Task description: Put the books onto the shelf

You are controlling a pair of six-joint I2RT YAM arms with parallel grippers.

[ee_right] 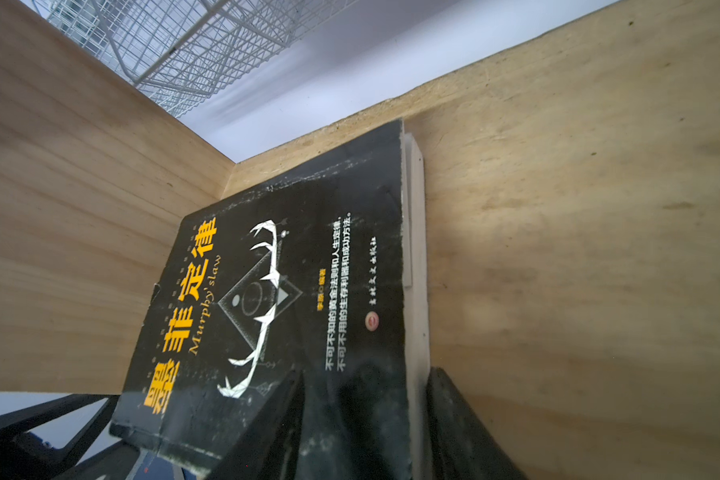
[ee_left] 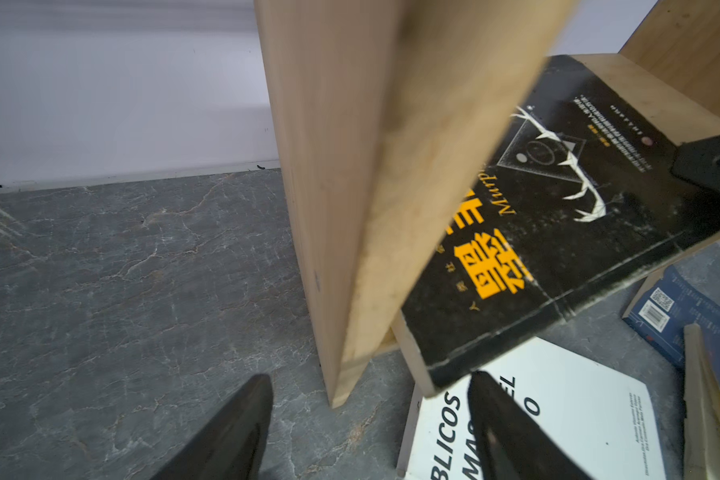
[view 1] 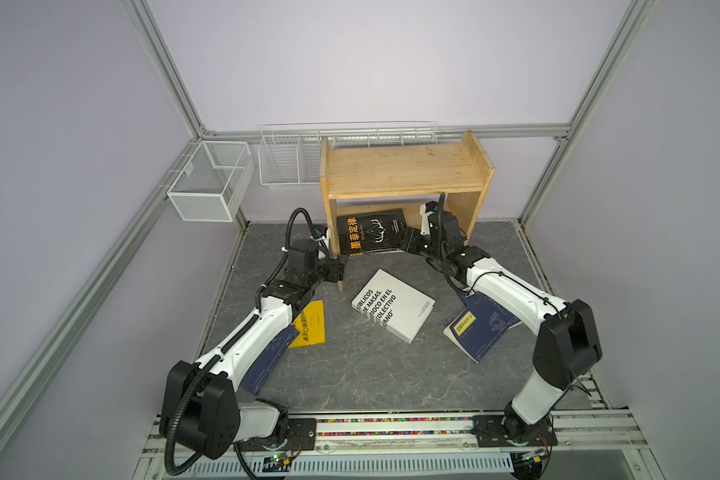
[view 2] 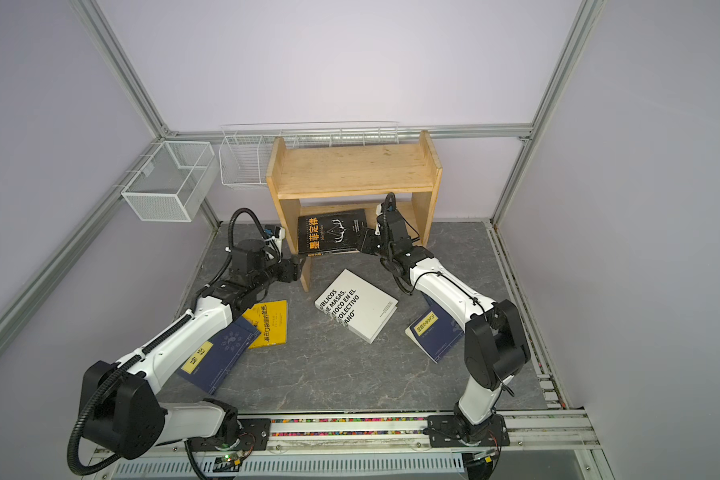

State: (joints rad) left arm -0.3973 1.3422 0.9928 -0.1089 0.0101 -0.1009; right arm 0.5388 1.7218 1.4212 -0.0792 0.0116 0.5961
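One book matters here: the black paperback with orange characters [view 1: 371,230] lies flat on the lower tier of the light pine two-tier wooden shelf [view 1: 404,166]. Its long axis runs left to right and its spine faces the near side. Its near-left corner seems to overhang the tier's front edge, though the angle makes that hard to judge. The right gripper [view 1: 406,243] is clamped on the book's right short edge, one finger on the cover and one under the pages. The left gripper [ee_left: 368,378] sits at the near left with jaws apart, the front edge of the shelf's left side panel [ee_left: 350,208] between its fingers. Seating the book likely means a push toward the far side, so the right arm is better placed.
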